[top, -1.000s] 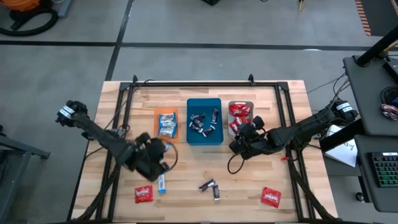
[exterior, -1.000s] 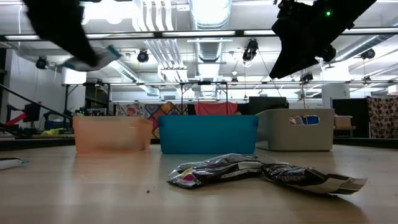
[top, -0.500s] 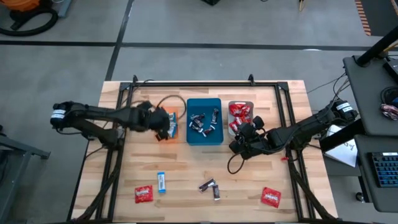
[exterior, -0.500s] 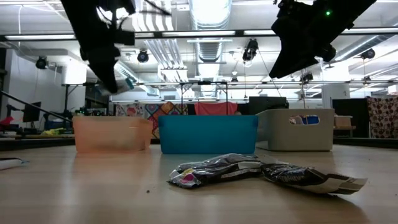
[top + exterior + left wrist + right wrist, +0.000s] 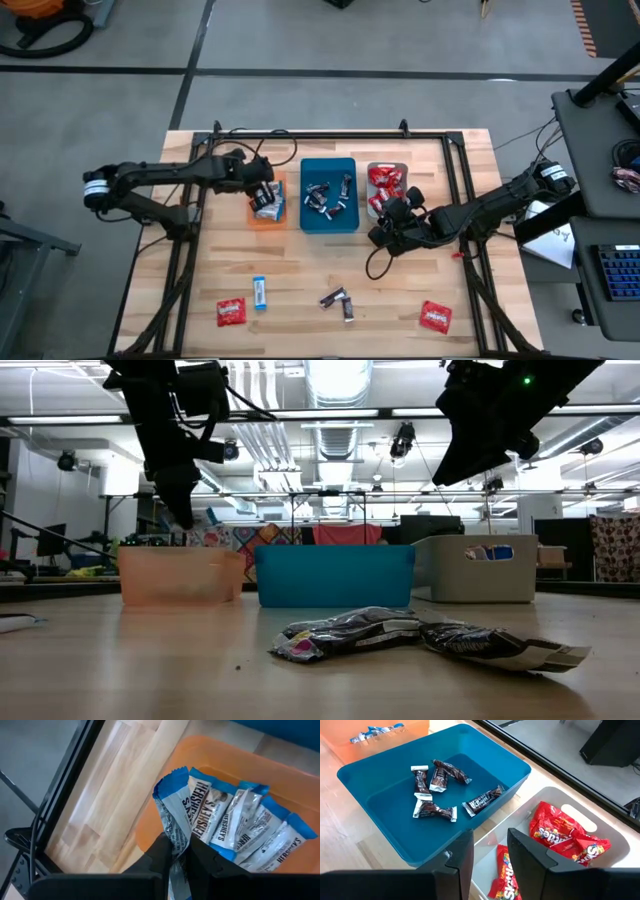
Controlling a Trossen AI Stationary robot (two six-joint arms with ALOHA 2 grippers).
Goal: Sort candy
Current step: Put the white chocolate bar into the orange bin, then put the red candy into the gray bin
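My left gripper (image 5: pixel 262 190) hangs over the near-left edge of the orange tray (image 5: pixel 253 215), and in its wrist view the two fingers (image 5: pixel 159 851) are pinched on the tail of a blue-and-white candy (image 5: pixel 172 817), which stands up from them with its far end over the tray's rim. Just beyond the gripper, inside the tray, lies a heap of the same blue-and-white bars (image 5: pixel 250 832), touching one another. From table level I see that arm reaching down above the orange tray (image 5: pixel 180 575) without touching it. My right gripper (image 5: pixel 385 232) hovers off the near-right corner of the teal tray (image 5: pixel 306 225), beside the grey tray (image 5: pixel 371 213); its fingers (image 5: pixel 465 852) stand apart with nothing between them. Ahead of it the teal tray holds several dark brown candies (image 5: pixel 436 782), and the grey tray holds red candy packs (image 5: pixel 565 835). Well back from both grippers, toward the table's near edge, five pieces lie loose on the wood: a red pack (image 5: pixel 231 312), a blue-and-white bar (image 5: pixel 260 293) just beside it, a pair of dark candies (image 5: pixel 340 300) touching each other, and another red pack (image 5: pixel 435 316) off to the right.
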